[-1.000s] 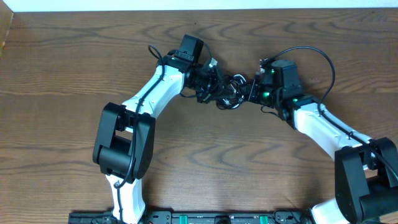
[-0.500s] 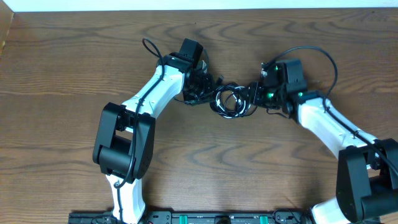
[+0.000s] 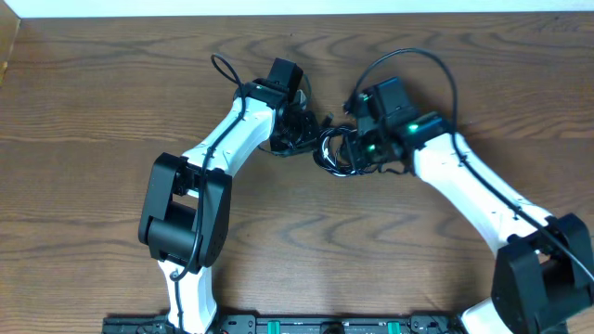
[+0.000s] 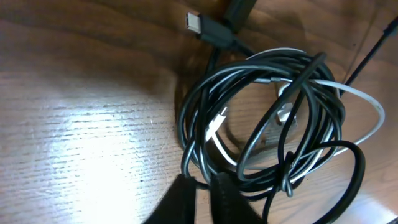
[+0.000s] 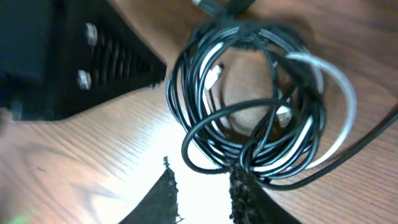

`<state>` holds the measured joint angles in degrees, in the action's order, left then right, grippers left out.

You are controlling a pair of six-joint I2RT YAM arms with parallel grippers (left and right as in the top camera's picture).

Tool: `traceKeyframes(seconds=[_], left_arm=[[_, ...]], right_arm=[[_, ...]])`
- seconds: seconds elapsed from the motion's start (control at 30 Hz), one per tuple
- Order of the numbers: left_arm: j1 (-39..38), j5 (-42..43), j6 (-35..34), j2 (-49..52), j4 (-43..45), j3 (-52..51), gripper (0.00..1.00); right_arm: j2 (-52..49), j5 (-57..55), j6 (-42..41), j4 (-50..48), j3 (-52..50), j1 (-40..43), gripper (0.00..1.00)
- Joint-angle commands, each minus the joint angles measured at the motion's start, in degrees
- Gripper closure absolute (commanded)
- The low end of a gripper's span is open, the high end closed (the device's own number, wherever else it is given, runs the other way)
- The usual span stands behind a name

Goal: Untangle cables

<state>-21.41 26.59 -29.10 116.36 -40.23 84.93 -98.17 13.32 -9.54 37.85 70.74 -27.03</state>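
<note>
The cables lie coiled in one bundle on the wooden table between my two grippers. Up close the bundle is several black loops with a white cable threaded through, and a black plug points away from it. My left gripper sits at the bundle's near edge, its fingers a narrow slit apart, with one black strand crossing at the tips. My right gripper stands open over the bundle. Its right finger hovers over the edge of the bundle.
The left gripper's black body fills the upper left of the right wrist view, close to the coil. In the overhead view a thick black robot wire loops above the right wrist. The table's back edge runs along the top.
The right arm has swung left, closing in on the bundle. The bundle has settled into a rounder coil. The left fingers have parted slightly.
</note>
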Motion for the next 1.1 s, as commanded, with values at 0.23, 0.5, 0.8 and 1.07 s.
traceKeyframes(seconds=[0.23, 0.5, 0.8, 1.07], left_arm=[[-1.0, -0.8, 3.2, -0.6, -0.2, 0.7, 0.76], [-3.2, -5.3, 3.2, 0.5, 0.9, 0.7, 0.75], [-4.1, -5.5, 3.1, 4.1, 3.2, 0.7, 0.75], [-4.1, -5.7, 3.1, 8.0, 3.2, 0.7, 0.75]], right_arm=[[-7.2, -5.5, 6.9, 3.4, 0.3, -1.2, 0.77], [-8.3, -7.8, 8.2, 3.2, 0.3, -1.2, 0.77], [-8.4, -11.5, 9.7, 1.8, -0.9, -1.2, 0.79], [-8.4, -11.5, 11.1, 0.3, -2.3, -1.2, 0.76]])
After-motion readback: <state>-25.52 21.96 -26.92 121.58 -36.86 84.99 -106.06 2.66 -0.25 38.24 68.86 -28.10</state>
